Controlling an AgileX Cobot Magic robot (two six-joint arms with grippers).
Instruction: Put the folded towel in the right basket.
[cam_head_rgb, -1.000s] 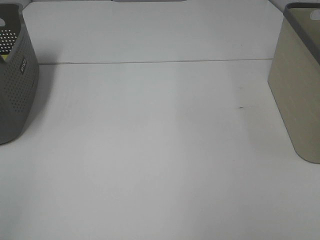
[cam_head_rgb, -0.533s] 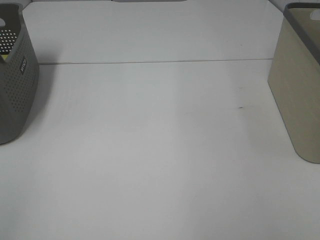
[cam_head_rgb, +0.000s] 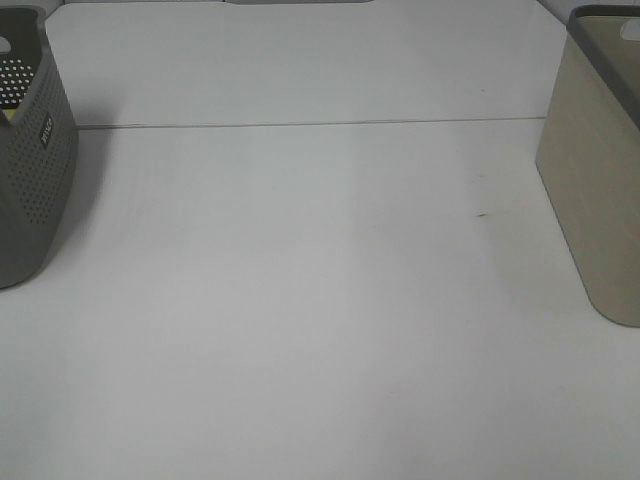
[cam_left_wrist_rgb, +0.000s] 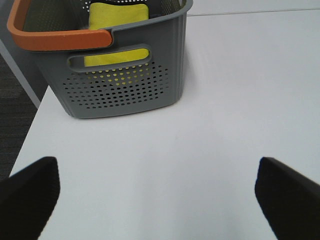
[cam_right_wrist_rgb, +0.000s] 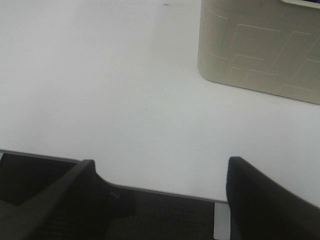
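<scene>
The folded yellow towel (cam_left_wrist_rgb: 117, 12) lies inside the grey perforated basket (cam_left_wrist_rgb: 125, 90) with an orange handle (cam_left_wrist_rgb: 55, 39). That basket stands at the left edge of the exterior high view (cam_head_rgb: 35, 170), where only a sliver of yellow shows. The right basket, beige with a grey rim (cam_head_rgb: 600, 190), stands at the right edge and also shows in the right wrist view (cam_right_wrist_rgb: 260, 45). My left gripper (cam_left_wrist_rgb: 156, 170) is open and empty above the table, short of the grey basket. My right gripper (cam_right_wrist_rgb: 161, 165) is open and empty near the table's edge, apart from the beige basket. Neither gripper shows in the exterior high view.
A white table (cam_head_rgb: 300, 300) with a seam line (cam_head_rgb: 300, 124) across it spans between the two baskets. A small dark mark (cam_head_rgb: 482, 214) lies on it. The table's edge (cam_right_wrist_rgb: 150, 190) and dark floor (cam_left_wrist_rgb: 15, 125) show in the wrist views.
</scene>
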